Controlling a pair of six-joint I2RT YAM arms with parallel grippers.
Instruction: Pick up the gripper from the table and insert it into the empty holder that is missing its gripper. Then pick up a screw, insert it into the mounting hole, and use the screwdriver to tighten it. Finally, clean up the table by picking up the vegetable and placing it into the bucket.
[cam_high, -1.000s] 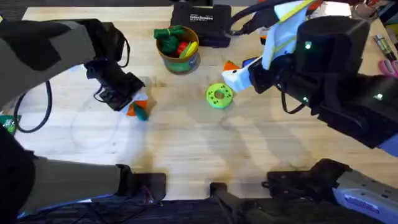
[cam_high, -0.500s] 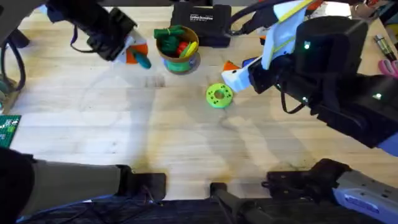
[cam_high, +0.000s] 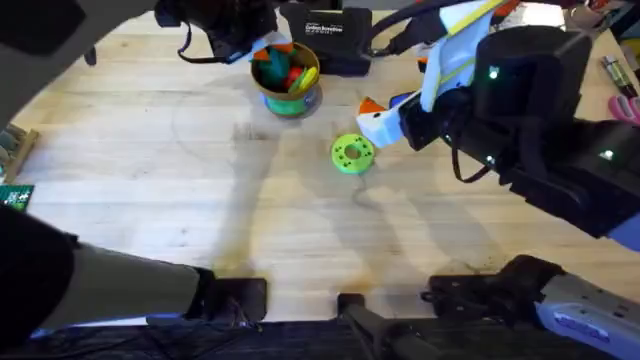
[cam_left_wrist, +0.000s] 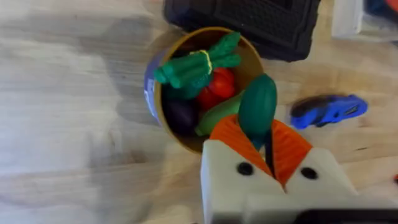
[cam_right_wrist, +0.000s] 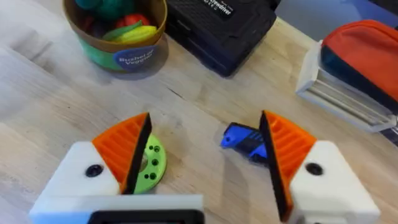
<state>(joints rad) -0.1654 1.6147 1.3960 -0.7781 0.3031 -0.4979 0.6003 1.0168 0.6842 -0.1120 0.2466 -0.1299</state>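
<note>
Left fingers (cam_left_wrist: 268, 144) gripping green vegetable (cam_left_wrist: 257, 106) above bucket (cam_right_wrist: 118, 38) labelled "Bushel of Veggies", right fingers (cam_right_wrist: 205, 155) wide

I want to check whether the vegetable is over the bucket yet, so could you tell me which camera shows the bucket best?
The left wrist view: it looks straight into the bucket, with the green vegetable in the left hand at its rim. Overhead, the left arm partly covers the bucket. The right wrist view shows its side and label.

Left gripper (cam_left_wrist: 268, 146) at lower center, orange pads clamped on green vegetable (cam_left_wrist: 257, 106). Bucket (cam_left_wrist: 166, 127) of toy vegetables just above, at frame center.
</note>
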